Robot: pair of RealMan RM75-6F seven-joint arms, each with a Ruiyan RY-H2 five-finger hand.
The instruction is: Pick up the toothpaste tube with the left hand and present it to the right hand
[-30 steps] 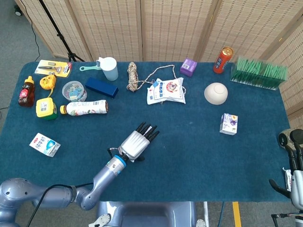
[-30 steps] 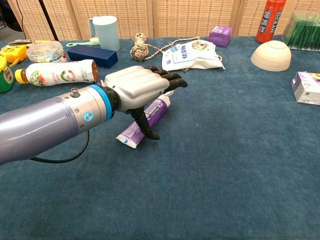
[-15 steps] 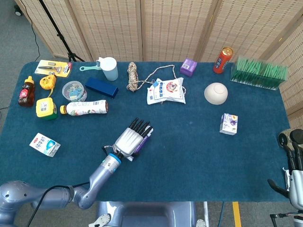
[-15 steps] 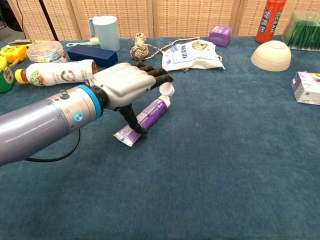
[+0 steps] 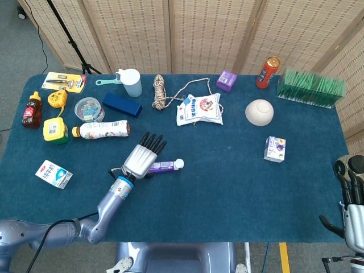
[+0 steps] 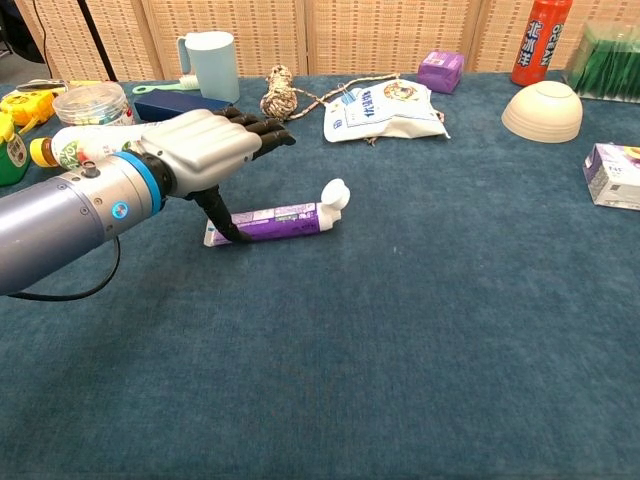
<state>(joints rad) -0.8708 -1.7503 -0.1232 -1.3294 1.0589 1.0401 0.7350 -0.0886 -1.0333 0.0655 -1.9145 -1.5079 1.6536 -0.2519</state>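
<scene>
The purple toothpaste tube (image 5: 164, 166) (image 6: 272, 221) lies flat on the blue table, its white cap (image 6: 333, 194) pointing right. My left hand (image 5: 141, 157) (image 6: 204, 150) hovers over the tube's tail end with fingers stretched out flat. Its thumb (image 6: 218, 219) reaches down and touches that tail end; nothing is gripped. My right hand (image 5: 351, 202) shows only at the lower right edge of the head view, off the table, fingers up and apart, holding nothing.
A drink bottle (image 5: 103, 129), blue box (image 5: 122, 105) and lidded tub (image 5: 89, 108) lie behind the left hand. A snack bag (image 5: 200, 109), bowl (image 5: 259, 111) and small carton (image 5: 275, 149) sit to the right. A milk carton (image 5: 54, 174) lies front left.
My left hand has swept left and back. The tube moved with it and swung from a diagonal to lying crosswise. The right hand has not moved.
</scene>
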